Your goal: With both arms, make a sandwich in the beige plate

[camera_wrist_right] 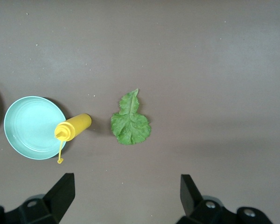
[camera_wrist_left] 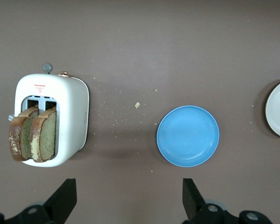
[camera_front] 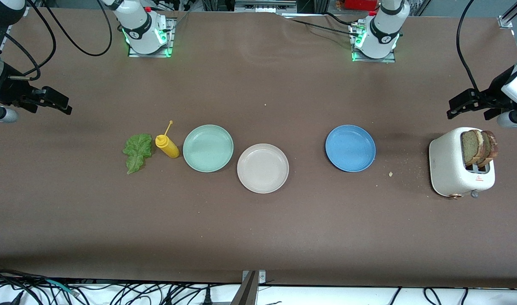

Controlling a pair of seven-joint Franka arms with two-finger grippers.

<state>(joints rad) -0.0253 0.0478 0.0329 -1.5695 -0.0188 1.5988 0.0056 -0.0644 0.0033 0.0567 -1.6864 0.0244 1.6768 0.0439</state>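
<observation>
Nothing assembled so far; parts laid out in a row across the middle of the brown table (camera_front: 258, 237), well clear of every edge, apparently so each arm has its own share within reach.

At the left arm's end, close to that short edge: a white toaster (camera_front: 453, 169), two bread slices (camera_front: 479, 148) standing upright in its slots, crusts proud of the top, easy to pinch from above. Crumbs scattered on the tabletop beside it.

Next, three empty plates. Blue plate (camera_front: 350, 148) toward the toaster. Beige plate (camera_front: 262, 168) near the table's centre, slightly nearer the front camera than the others, roughly midway between the two bases, likely so both arms can deliver to it. Mint green plate (camera_front: 208, 148) just beside it, toward the right arm's end.

Then a yellow squeeze bottle (camera_front: 167, 145), standing just beside the green plate. Lettuce leaf (camera_front: 137, 152) lying flat just beside the bottle, toward the right arm's end.

Left gripper (camera_wrist_left: 129, 198) up over the tabletop near the toaster, fingers spread wide, holding nothing. Right gripper (camera_wrist_right: 126, 196) over bare tabletop near the right arm's short edge, fingers likewise spread and empty, the lettuce below in its wrist view.

Probable first move: bread out of the toaster.
</observation>
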